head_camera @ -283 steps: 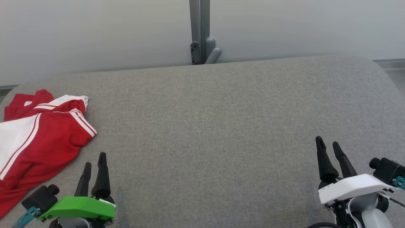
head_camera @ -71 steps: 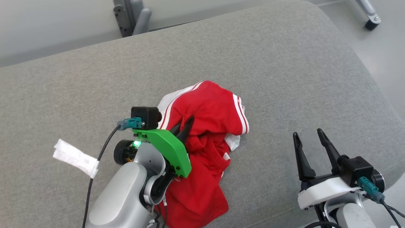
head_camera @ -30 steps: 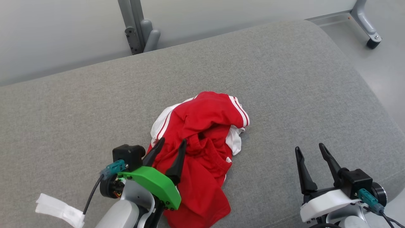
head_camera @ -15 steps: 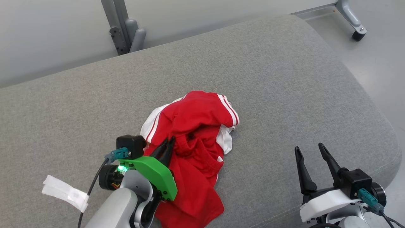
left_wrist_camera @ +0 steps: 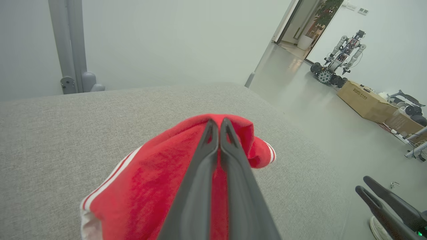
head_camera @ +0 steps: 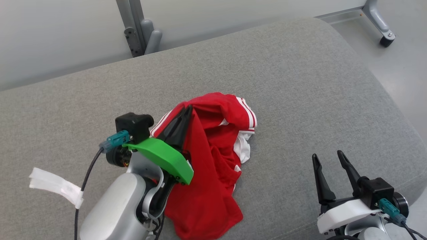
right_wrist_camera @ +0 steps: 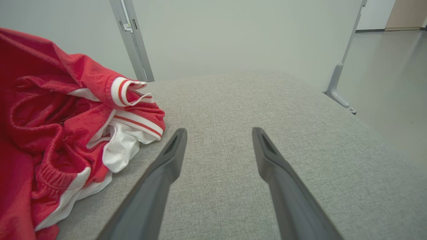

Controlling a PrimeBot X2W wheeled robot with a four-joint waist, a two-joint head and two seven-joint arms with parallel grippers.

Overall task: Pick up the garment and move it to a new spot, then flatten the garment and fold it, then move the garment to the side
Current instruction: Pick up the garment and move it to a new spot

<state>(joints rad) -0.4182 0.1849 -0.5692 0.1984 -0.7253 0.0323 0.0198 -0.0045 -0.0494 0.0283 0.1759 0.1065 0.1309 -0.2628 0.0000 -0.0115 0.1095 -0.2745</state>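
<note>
The left gripper [head_camera: 187,111], long dark fingers pressed together, pinches a raised fold of the crumpled red-and-white striped fabric garment [head_camera: 213,160], which lies mid-surface on the grey upholstered pad [head_camera: 283,83]. At four o'clock from the garment, the right gripper [head_camera: 327,155] stands spread, holding nothing.

You are viewing one red-and-white garment [head_camera: 213,173] on one grey padded counter [head_camera: 300,83]. You are working with two grippers, one left gripper [head_camera: 189,109] and one right gripper [head_camera: 327,155], each carrying two dark fingers [head_camera: 318,180], making four fingers in all. One white strip [head_camera: 55,186] is hanging on one black cable [head_camera: 87,170]. Beyond the counter, one grey post [head_camera: 133,26] and one castor [head_camera: 386,40] are standing. In the left wrist view, one other robot [left_wrist_camera: 337,63] and two cardboard boxes [left_wrist_camera: 365,100] are showing.
</note>
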